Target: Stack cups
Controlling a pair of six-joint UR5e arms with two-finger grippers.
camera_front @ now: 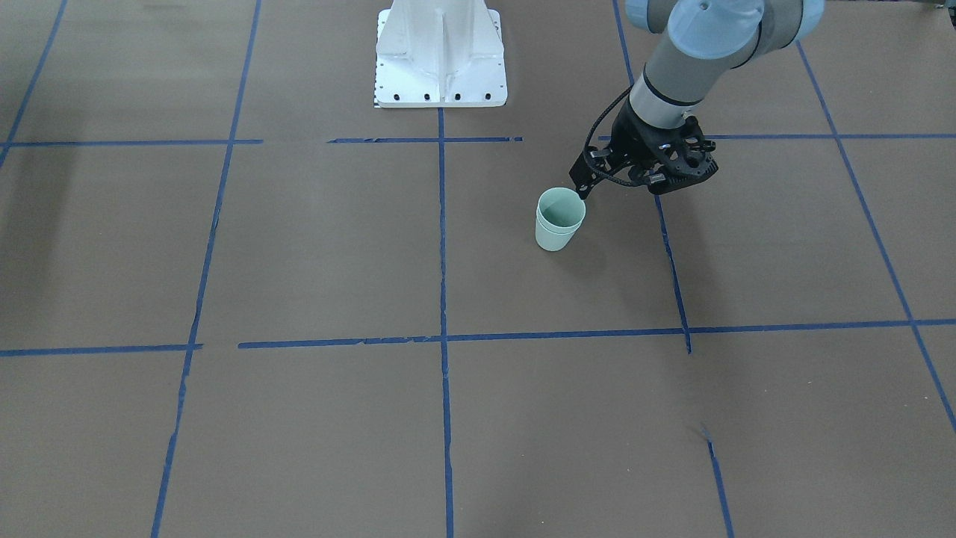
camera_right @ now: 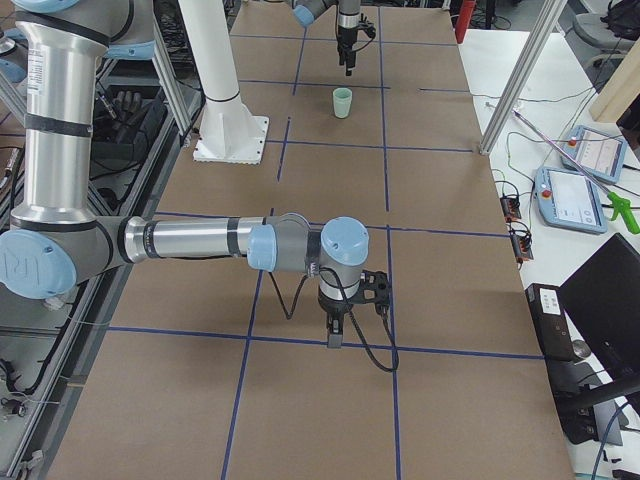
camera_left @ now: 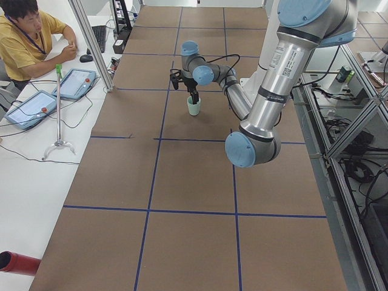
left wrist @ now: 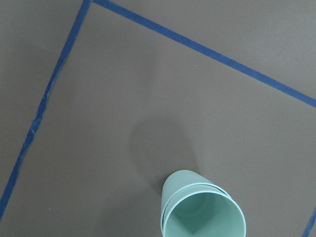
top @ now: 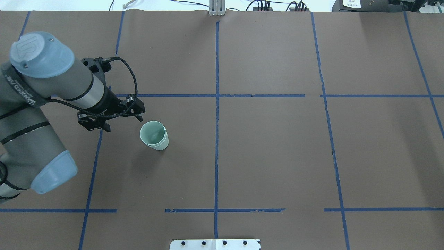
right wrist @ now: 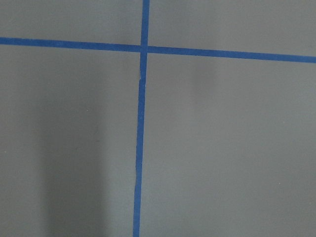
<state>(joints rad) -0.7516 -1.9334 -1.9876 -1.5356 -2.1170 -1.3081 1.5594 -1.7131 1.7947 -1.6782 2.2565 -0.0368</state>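
The two pale mint-green cups [camera_front: 559,218] stand nested one inside the other as a single upright stack on the brown table; the stack also shows in the overhead view [top: 154,135] and at the bottom of the left wrist view [left wrist: 202,210]. My left gripper [top: 138,110] hovers just beside and above the stack, on its robot-left side, clear of the rim [camera_front: 584,178]. Its fingers look apart and hold nothing. My right gripper [camera_right: 335,335] shows only in the exterior right view, pointing down over a blue tape line far from the cups; it holds nothing, but I cannot tell whether it is open or closed.
Blue tape lines [top: 216,104] divide the brown table into squares. The white robot base [camera_front: 441,56] stands at the robot's edge of the table. An operator [camera_left: 30,36] sits at a side desk with tablets, off the table.
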